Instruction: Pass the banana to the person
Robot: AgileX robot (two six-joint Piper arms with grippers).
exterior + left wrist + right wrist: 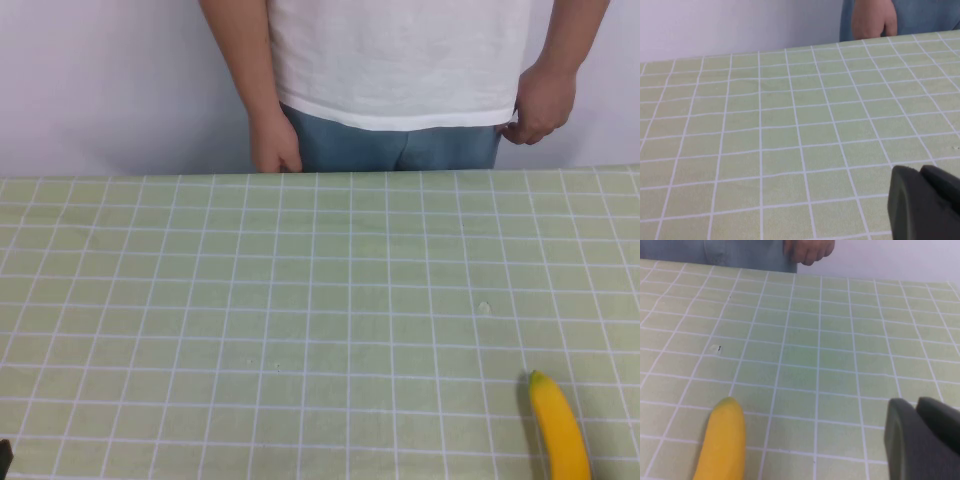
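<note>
The banana point(558, 425) is bright yellow and lies on the green checked tablecloth at the near right, its tip pointing away from me. It also shows in the right wrist view point(722, 440), apart from my right gripper point(916, 405), whose dark fingers are together with nothing between them. My left gripper point(920, 172) is raised above the near left of the table, its fingers together and empty; only a dark sliver of that arm point(3, 458) shows in the high view. The person point(400, 60), in a white T-shirt and blue jeans, stands behind the far edge with both hands down.
The tablecloth point(300, 300) covers the whole table up to a white wall. A tiny pale speck point(485, 306) lies right of centre. The person's hands point(275, 145) hang at the far edge.
</note>
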